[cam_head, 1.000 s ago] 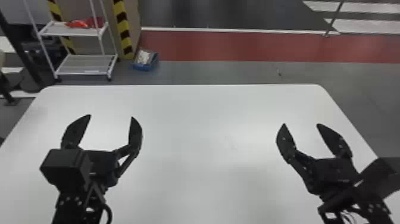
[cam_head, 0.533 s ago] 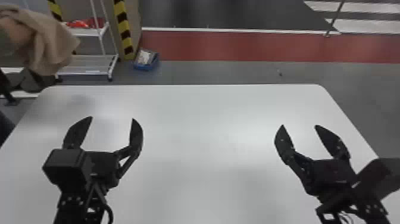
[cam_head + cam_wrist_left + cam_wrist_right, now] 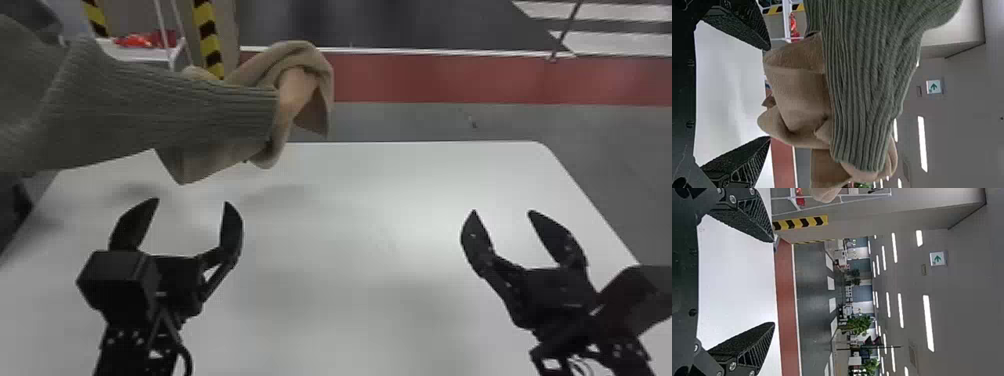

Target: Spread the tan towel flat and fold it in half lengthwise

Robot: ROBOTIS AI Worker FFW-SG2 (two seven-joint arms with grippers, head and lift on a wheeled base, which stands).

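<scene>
At the left, a person's sleeve (image 3: 175, 110) comes in beyond the left gripper (image 3: 192, 201), its fingers apart; next, a hand (image 3: 296, 92) holds the tan towel (image 3: 305, 51) (bunched, edges drooping) up near the far edge of the white table (image 3: 375, 225); rightmost, the right gripper (image 3: 502, 212) has its fingers spread too

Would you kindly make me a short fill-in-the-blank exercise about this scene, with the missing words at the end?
1. The towel is in a person's hand, and the sleeve comes in from the head view's ____ side.
2. The fingers of the left gripper and right gripper are ____.
3. The table is ____ in colour.
4. The striped band beyond the table is black and ____.

Missing words: left; open; white; yellow.
</scene>
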